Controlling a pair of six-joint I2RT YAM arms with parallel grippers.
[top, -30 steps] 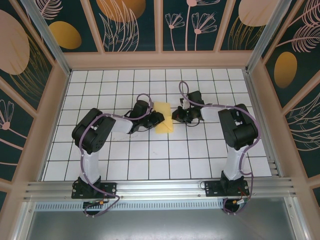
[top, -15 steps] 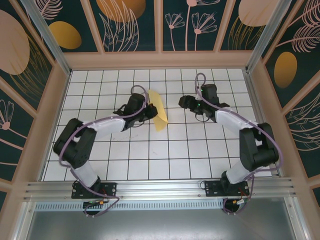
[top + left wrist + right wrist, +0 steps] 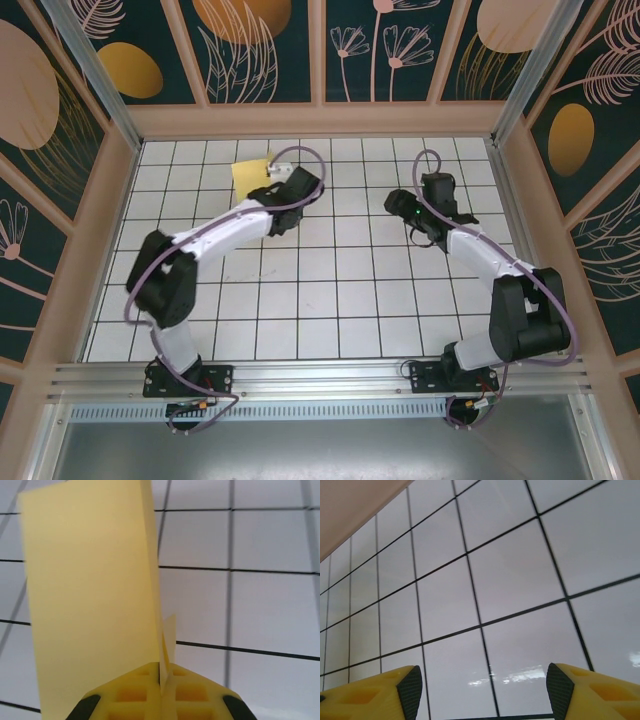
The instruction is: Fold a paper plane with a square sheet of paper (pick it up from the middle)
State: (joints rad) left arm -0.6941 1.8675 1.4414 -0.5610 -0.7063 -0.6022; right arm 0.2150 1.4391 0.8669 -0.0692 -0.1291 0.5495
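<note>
Left pincer (image 3: 161, 692): pinching folded yellow paper sheet (image 3: 90, 595), over far-left worktop (image 3: 330, 290). Right pincer (image 3: 482, 695): spread, empty. Judgement: early stage, no dart shape yet; nose and wing folds remain.

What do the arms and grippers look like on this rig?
Same build: left arm and right arm have white links, black joints and bases. A lilac cable loops along each. The left gripper and right gripper have yellow fingers with black pads.
</note>
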